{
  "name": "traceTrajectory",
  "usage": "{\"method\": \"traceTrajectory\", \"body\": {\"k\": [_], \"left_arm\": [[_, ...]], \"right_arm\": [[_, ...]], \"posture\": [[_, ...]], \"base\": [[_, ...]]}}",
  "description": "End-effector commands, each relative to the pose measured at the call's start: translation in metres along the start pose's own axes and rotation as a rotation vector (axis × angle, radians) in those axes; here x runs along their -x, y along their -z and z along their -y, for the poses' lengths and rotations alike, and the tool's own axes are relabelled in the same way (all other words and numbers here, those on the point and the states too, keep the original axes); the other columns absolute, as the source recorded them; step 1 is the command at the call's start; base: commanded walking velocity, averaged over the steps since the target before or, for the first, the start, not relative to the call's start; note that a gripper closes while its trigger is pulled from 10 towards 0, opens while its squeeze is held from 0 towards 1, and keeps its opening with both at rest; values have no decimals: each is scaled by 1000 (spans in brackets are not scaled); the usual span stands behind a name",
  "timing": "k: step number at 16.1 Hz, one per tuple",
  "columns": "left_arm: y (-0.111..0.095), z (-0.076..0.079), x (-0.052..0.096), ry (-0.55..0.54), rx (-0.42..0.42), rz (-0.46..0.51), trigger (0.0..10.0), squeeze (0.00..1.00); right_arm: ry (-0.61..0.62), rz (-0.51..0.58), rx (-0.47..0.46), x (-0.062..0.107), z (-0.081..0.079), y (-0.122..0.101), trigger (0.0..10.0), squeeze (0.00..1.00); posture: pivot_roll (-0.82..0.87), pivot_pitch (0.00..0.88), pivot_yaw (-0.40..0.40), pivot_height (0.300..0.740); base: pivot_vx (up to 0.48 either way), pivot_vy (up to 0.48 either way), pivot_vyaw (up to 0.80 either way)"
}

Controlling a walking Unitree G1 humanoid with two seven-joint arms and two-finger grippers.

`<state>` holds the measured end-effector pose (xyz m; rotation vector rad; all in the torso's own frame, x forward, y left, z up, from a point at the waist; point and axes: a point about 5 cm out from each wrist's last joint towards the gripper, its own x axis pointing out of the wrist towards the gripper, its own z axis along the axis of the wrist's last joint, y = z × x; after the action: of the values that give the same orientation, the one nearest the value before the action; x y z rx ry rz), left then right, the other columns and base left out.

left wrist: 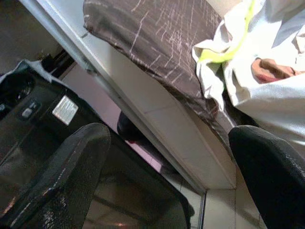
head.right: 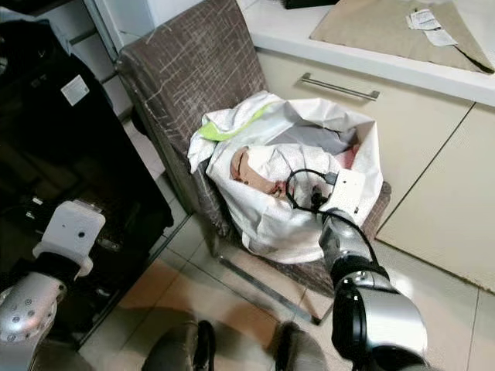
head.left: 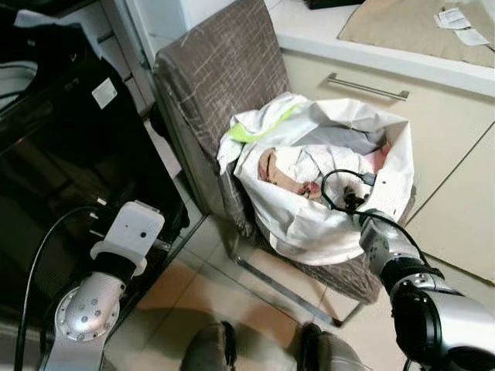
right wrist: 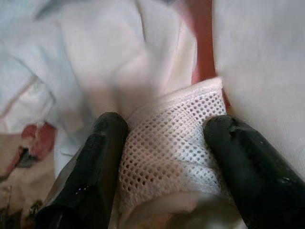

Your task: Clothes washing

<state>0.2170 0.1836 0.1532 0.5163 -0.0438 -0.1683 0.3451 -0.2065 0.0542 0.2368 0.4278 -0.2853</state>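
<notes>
A white laundry bag (head.left: 309,224) full of pale clothes (head.left: 298,166) sits on the seat of a brown fabric chair (head.left: 224,69). My right arm (head.left: 387,255) reaches into the bag from the front. Seen from the right wrist, my right gripper (right wrist: 167,121) is open around a bunched white mesh cloth (right wrist: 176,157), one black finger on each side. My left arm (head.left: 128,232) is held low beside the black washing machine (head.left: 62,154). The left gripper (left wrist: 171,131) is open with nothing between its fingers.
Behind and to the right of the chair runs a beige cabinet with a metal handle (head.left: 367,86) under a white counter (head.left: 309,31). A tan cloth (head.left: 410,27) lies on the counter. My feet (head.left: 209,348) stand on the tiled floor before the chair.
</notes>
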Motion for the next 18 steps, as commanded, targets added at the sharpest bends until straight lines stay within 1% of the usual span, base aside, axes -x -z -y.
{"method": "traceTrajectory", "body": {"k": [1, 2, 3, 8, 10, 12, 13, 14, 15, 18], "left_arm": [[-1, 0, 4, -2, 3, -10, 10000, 0], [-2, 1, 4, -1, 5, -10, 10000, 0], [-3, 1, 3, -2, 9, -10, 10000, 0], [-5, 3, -1, 4, 22, -8, 10000, 0], [-6, 6, -3, 9, 27, -7, 10000, 0], [-6, 8, -6, 11, 32, -3, 10000, 0], [-6, 8, -7, 12, 34, -2, 10000, 0], [-6, 9, -7, 13, 35, -1, 10000, 0], [-7, 11, -10, 18, 38, 6, 10000, 0], [-8, 12, -13, 21, 37, 11, 10000, 0]], "right_arm": [[11, -118, -67, 2, 0, 20, 10000, 0], [19, -126, -85, 3, 1, 21, 10000, 1000], [16, -126, -119, 2, 1, 20, 10000, 1000], [9, -97, -109, 1, 2, 14, 10000, 1000], [1, -75, -67, 1, 2, 12, 10000, 1000], [4, -54, 0, 1, 1, 11, 10000, 1000], [11, -56, -8, 1, 2, 12, 9059, 1000], [17, -58, -20, 2, 3, 12, 0, 0], [-4, -46, -39, 1, 1, 10, 0, 0], [-18, -37, -36, 1, -2, 9, 0, 0]], "posture": [[242, 228, 96, 722], [235, 230, 94, 722], [231, 232, 94, 722], [215, 236, 92, 722], [203, 237, 89, 722], [189, 235, 86, 722], [185, 234, 85, 722], [185, 234, 85, 722], [171, 231, 83, 722], [165, 226, 83, 722]], "base": [[0, 0, 0], [0, 0, 0], [0, 0, 0], [0, 0, 0], [0, 0, 0], [0, 0, 0], [0, 0, 0], [0, 0, 0], [0, 0, 0], [0, 0, 0]]}}
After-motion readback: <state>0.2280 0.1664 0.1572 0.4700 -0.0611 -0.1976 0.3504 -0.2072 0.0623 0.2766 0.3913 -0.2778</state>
